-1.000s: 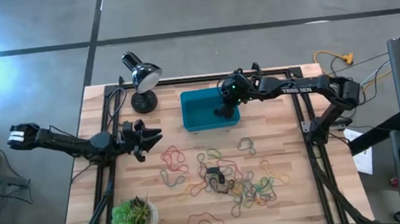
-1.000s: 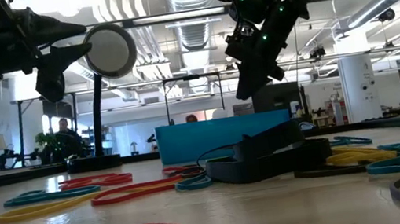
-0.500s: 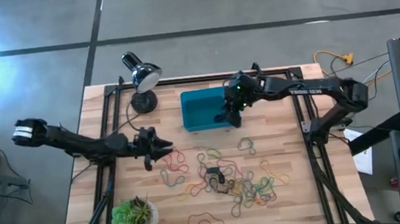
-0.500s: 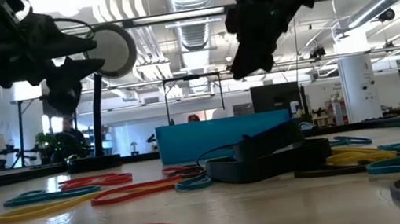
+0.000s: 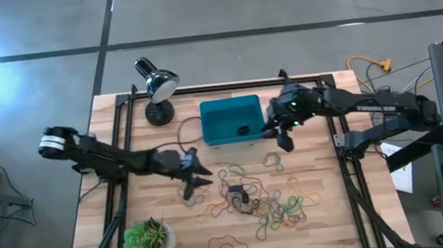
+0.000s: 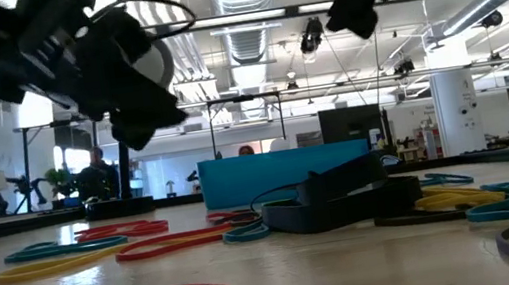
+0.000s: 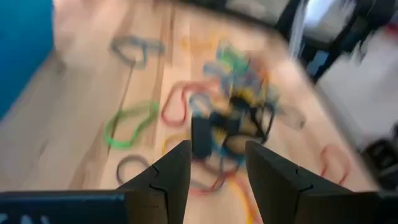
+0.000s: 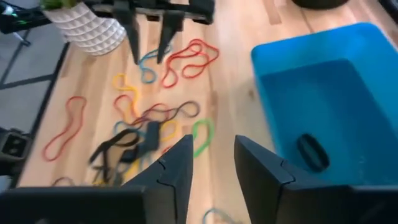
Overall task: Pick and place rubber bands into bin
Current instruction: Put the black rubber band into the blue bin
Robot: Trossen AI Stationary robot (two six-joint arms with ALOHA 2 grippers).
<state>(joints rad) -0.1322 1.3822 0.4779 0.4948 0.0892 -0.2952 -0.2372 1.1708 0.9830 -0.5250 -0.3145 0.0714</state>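
Note:
The rubber bands (image 5: 258,200) lie scattered in a loose heap on the wooden table, seen close in the left wrist view (image 7: 231,113) and the right wrist view (image 8: 155,119). The teal bin (image 5: 222,117) stands at the table's far middle, with one black band (image 8: 311,152) lying on its floor. My left gripper (image 5: 197,175) hovers open above the left end of the scattered bands, near a red loop (image 8: 189,59). My right gripper (image 5: 282,140) hangs open just past the bin's right near corner, above bare wood. Neither gripper holds anything.
A black desk lamp (image 5: 157,88) stands at the far left. A potted green plant (image 5: 149,238) sits at the near left corner. Bare wood lies between the bin and the heap, and along the table's right edge.
My left gripper has swung from the table's left side toward the right and near edge, arriving over the left end of the bands. My right gripper has moved off the bin toward the right and near edge, passing its right near corner.

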